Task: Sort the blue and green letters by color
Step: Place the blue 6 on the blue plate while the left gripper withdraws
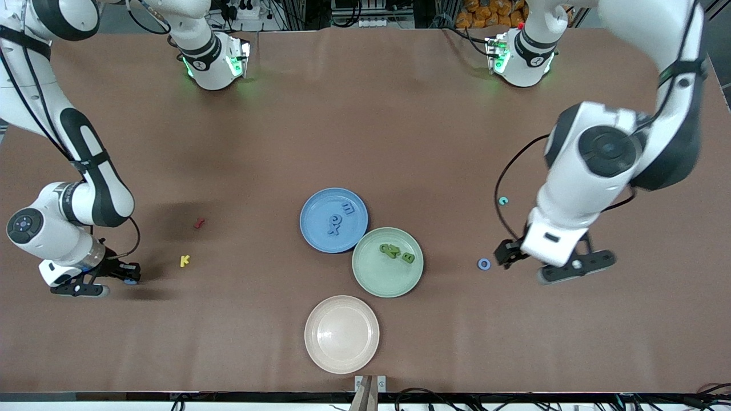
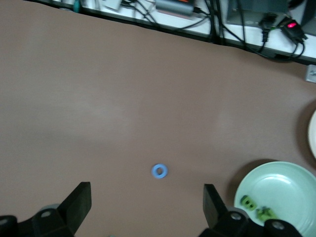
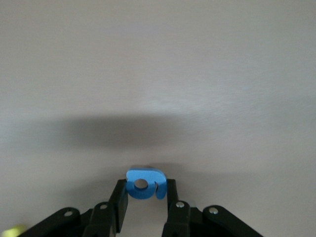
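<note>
A wide table under a smooth brown matte cover [image 1: 365, 114] fills nearly everything. Along its edge by the arm bases runs a dark strip of tangled black cables and power strips [image 1: 365, 14] (an orange heap [image 1: 485, 14] shows there too). Lighting is even and soft.

Too small to read: blue letters [image 1: 337, 220] on the blue plate [image 1: 320, 234] and green letters [image 1: 396, 252] on the green plate [image 1: 377, 282]. Cut off at the left wrist view's edge: green plate, a pale plate [image 2: 312, 134]. Mostly hidden between right claw [image 3: 145, 195] fingers: a blue piece [image 3: 143, 183].
</note>
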